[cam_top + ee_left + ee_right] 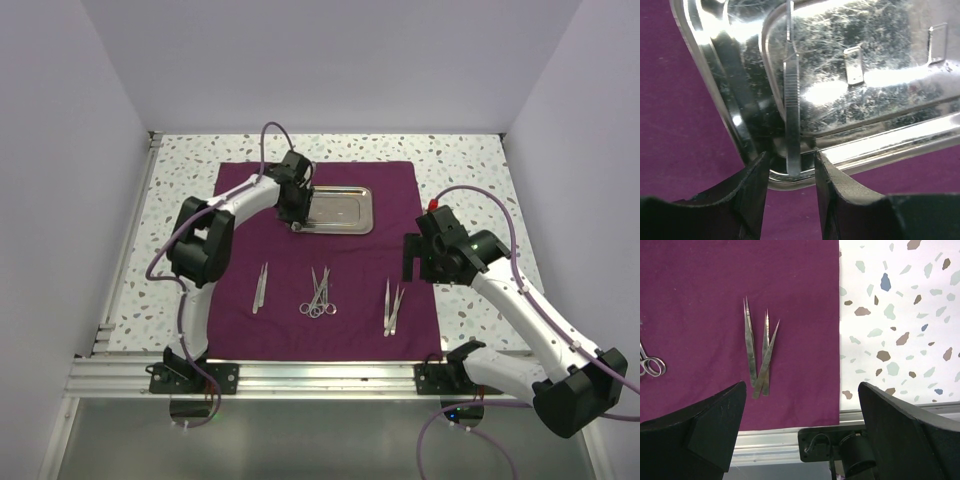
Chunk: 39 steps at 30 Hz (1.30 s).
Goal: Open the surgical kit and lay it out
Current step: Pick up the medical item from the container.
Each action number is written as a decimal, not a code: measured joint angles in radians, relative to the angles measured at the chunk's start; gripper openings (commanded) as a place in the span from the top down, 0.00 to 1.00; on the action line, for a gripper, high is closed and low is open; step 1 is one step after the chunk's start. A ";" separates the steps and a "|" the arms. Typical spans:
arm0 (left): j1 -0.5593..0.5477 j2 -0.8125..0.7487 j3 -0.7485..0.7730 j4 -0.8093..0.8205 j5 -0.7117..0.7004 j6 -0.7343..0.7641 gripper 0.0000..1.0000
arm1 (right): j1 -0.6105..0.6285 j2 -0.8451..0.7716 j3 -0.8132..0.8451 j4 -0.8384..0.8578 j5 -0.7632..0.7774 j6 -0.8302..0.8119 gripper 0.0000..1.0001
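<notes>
One slim steel tool (792,125) lies in the tray (337,211) on the purple cloth (350,335), its long axis pointing straight away from my left gripper (791,156), which is half parted and not touching it. My right gripper (801,386) is wide over the tweezers (760,360), tips pointing far.

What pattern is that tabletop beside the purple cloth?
White terrazzo-style tabletop, speckled with grey, brown and blue chips; clearest in the right wrist view.

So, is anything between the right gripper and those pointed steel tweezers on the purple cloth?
Nothing visible. The open right gripper hangs above the slim pointed steel tweezers, lying uncovered on the dark purple cloth.
</notes>
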 measured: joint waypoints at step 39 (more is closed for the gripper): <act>-0.050 0.048 0.048 -0.033 -0.118 0.075 0.76 | 0.000 0.013 -0.001 0.000 0.000 0.001 0.02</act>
